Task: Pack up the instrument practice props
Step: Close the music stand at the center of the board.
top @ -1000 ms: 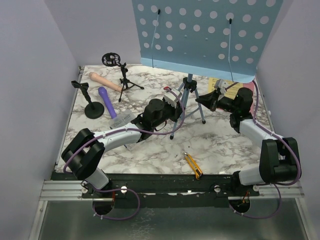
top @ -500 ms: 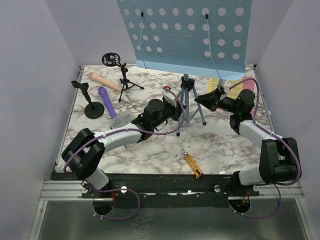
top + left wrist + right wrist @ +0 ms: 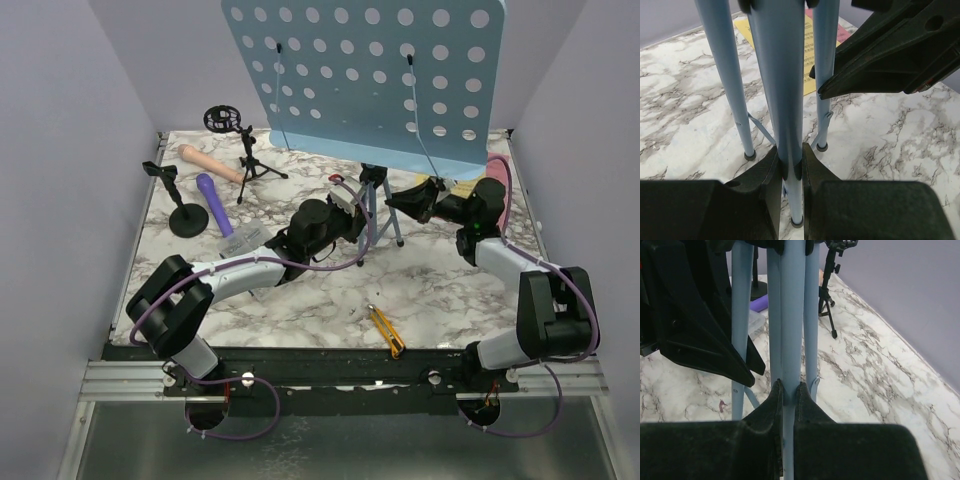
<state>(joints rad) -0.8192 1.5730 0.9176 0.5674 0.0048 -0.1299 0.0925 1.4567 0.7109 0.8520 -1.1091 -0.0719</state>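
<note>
We see the rack (image 3: 365, 85) standing at the far middle of the desk (image 3: 300, 300) with its long axis vertical. The perforated panel is at the top, with its broad face toward the arms. The panel is wider than it is tall, its width runs left to right, and its lower lip slopes down toward the right. Below it the three legs (image 3: 722, 75) point down at the desk, drawn in close and nearly parallel. We cannot tell whether every foot touches the marble.

The left end effector (image 3: 790, 169) pinches the nearest leg well above its foot, with a finger pressed to each side. The right end effector (image 3: 788, 392) pinches a leg from the opposite side, also well above its foot. The two end effectors sit just beside each other, tips facing.

The beige mic (image 3: 210, 163) lies flat at the far left, and its long axis runs diagonally from far left to nearer right. The purple mic (image 3: 214, 205) lies flat just nearer, with its round head pointing to the far side. A round-base mount (image 3: 182, 208) stands upright to the left of the purple mic. A tripod mount (image 3: 243, 150) stands upright beside the beige mic, ring on top. The yellow page (image 3: 752, 30) lies flat behind the legs, next to the pink page (image 3: 840, 32). The knife (image 3: 385, 330) lies near the front edge, well apart from the rest.
</note>
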